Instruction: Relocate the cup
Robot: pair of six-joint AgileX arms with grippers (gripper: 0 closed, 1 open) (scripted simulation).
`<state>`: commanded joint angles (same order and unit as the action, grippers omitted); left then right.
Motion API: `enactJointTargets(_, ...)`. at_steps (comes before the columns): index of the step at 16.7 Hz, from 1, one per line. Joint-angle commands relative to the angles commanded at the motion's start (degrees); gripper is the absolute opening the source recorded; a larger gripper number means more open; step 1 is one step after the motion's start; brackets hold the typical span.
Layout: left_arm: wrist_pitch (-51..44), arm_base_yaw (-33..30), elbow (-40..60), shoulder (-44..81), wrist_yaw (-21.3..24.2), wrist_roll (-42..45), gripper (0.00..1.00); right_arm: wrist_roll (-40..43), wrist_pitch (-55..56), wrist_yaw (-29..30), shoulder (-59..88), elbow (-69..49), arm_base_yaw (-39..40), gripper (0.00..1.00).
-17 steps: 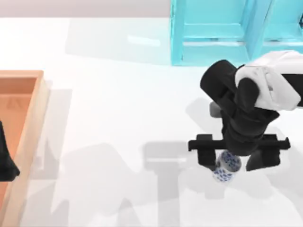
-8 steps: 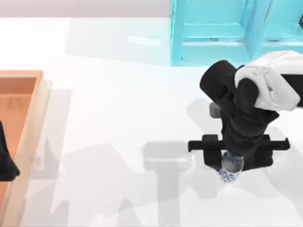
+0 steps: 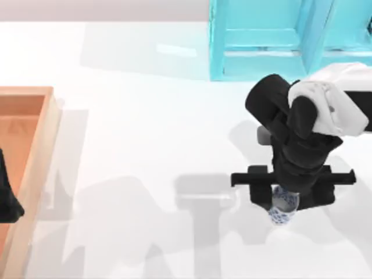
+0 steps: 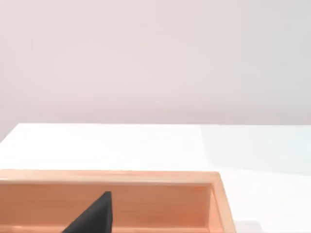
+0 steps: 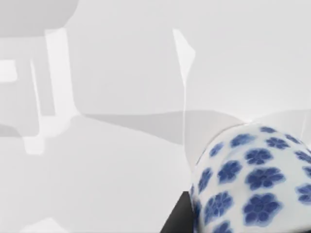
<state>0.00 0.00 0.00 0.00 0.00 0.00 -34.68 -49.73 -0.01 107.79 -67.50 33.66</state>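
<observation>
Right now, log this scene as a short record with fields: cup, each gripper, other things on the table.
cup: small white cup with blue floral pattern, on the table's right side, between the right gripper's fingers
right gripper: right gripper, shut on the cup
left gripper: left gripper, parked over the tray at the table's left edge
tray: shallow light wooden tray
cabinet: turquoise cabinet, at the far edge
table: white table

Right claw (image 3: 285, 200) points down, fingers closed in; left arm (image 3: 7, 195) parked at table's left edge.
</observation>
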Motion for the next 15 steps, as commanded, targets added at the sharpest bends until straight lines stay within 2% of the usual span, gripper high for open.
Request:
enactJointTargets(3, 0.0, 0.0, 0.0, 0.0, 0.0, 0.0, 1.00, 3.6, -1.5, 0.1, -0.5, -0.5, -3.6, 0.00)
enactJointTargets(5, 0.0, 0.0, 0.0, 0.0, 0.0, 0.0, 1.00, 8.9, -3.3, 0.1, -1.5, -0.9, -9.0, 0.00)
enactJointTargets(12, 0.0, 0.0, 0.0, 0.0, 0.0, 0.0, 1.00, 39.6, -11.2, 0.4, -8.0, -1.1, -39.3, 0.00)
enactJointTargets(15, 0.0, 0.0, 0.0, 0.0, 0.0, 0.0, 1.00, 49.2, -13.6, 0.5, -11.2, -0.9, -48.9, 0.00)
